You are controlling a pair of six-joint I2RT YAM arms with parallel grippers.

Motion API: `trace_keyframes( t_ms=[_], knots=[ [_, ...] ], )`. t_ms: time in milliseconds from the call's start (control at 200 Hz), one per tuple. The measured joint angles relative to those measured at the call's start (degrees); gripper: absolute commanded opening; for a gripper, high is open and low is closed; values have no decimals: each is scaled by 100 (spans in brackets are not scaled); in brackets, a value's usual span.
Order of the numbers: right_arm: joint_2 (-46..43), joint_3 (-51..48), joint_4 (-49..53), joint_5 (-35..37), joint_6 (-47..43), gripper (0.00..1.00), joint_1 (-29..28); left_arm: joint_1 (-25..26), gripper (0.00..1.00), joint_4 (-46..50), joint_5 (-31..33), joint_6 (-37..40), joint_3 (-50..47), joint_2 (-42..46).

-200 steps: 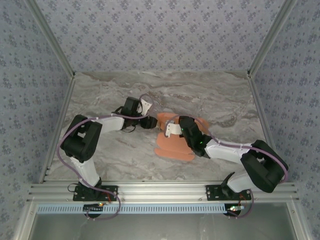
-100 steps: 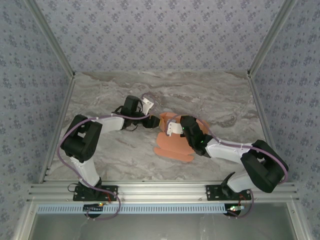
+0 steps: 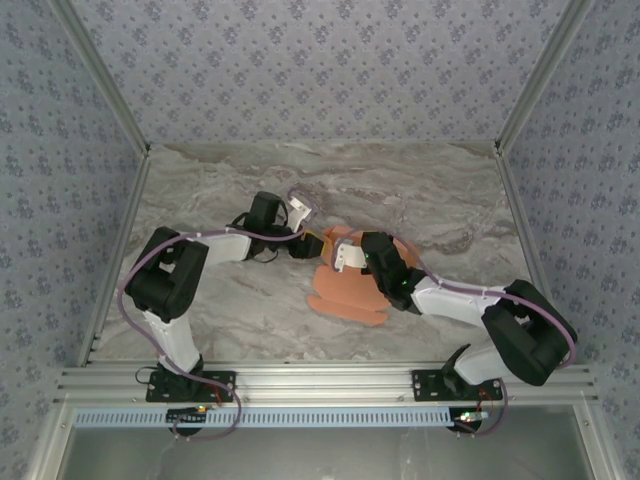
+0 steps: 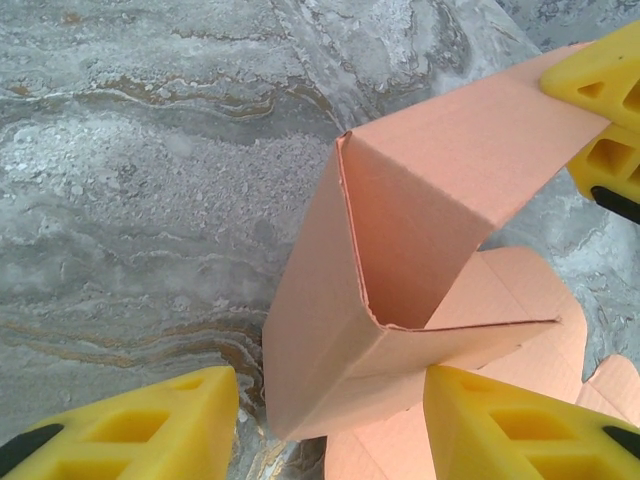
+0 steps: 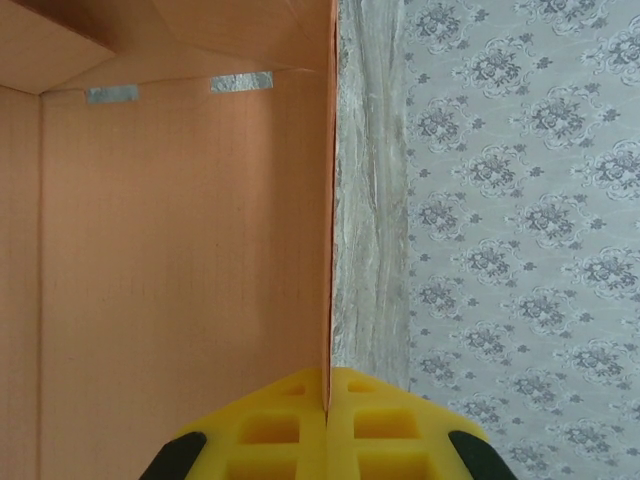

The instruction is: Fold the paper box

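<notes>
The paper box (image 3: 345, 297) is a salmon-orange cardboard piece lying mid-table, partly folded, with one panel raised. In the left wrist view a folded corner of the paper box (image 4: 400, 200) stands up between the yellow fingers of my left gripper (image 4: 332, 400). Its jaws stand apart: the left finger (image 4: 140, 425) is clear of the card and the right finger (image 4: 520, 425) sits at its lower edge. My right gripper (image 5: 328, 385) is shut on the edge of an upright panel of the paper box (image 5: 180, 250). Its fingers (image 4: 600, 90) also show pinching that panel. From above, the left gripper (image 3: 312, 240) and right gripper (image 3: 348, 256) meet at the box.
The marble tabletop (image 3: 220, 300) has free room on all sides of the box. Patterned walls (image 3: 320, 70) close in the back and sides. An aluminium rail (image 3: 320, 382) runs along the near edge. Two slots in the box's inner fold show the tabletop through them.
My left gripper has slid a little to the right, up to the box's raised corner, and its jaws have narrowed slightly. The right gripper keeps its pinch.
</notes>
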State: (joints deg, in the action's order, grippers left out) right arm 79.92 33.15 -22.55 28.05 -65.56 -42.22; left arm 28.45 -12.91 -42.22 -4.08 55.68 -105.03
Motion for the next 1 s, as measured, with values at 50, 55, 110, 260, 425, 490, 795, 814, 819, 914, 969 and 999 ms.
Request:
trace_keyframes(
  t_ms=[50, 55, 110, 260, 425, 490, 795, 814, 819, 914, 969, 999],
  knots=[
    [-28, 2, 33, -37, 39, 1, 11, 9, 52, -66, -17, -2, -26, -2],
    [-33, 2, 37, -44, 48, 1, 13, 11, 52, -70, -22, 0, -28, -2],
    [-76, 2, 83, -83, 85, 1, 26, 22, 52, -133, -46, -2, -68, -2],
    [-120, 9, 144, -142, 173, 0, 48, 61, 51, -356, -48, -4, -195, -2],
    [-129, 22, 190, -195, 240, 0, 63, 127, 51, -560, -42, -46, -271, -2],
    [-129, 35, 223, -195, 282, 0, 63, 162, 50, -678, -39, -55, -291, -2],
    [-129, 55, 278, -195, 328, 0, 85, 319, 49, -1084, 11, -186, -413, -11],
    [-129, 55, 278, -192, 326, 0, 85, 319, 50, -1121, 26, -199, -433, -11],
    [-129, 55, 278, -195, 326, 0, 85, 319, 50, -1128, 28, -197, -435, -11],
    [-125, 55, 280, -190, 317, 0, 90, 319, 50, -1311, 105, -247, -533, -11],
    [-109, 55, 271, -179, 299, 0, 87, 323, 50, -1416, 151, -267, -592, -11],
    [-92, 55, 269, -166, 278, 0, 87, 323, 50, -1462, 181, -269, -623, -11]
  ],
)
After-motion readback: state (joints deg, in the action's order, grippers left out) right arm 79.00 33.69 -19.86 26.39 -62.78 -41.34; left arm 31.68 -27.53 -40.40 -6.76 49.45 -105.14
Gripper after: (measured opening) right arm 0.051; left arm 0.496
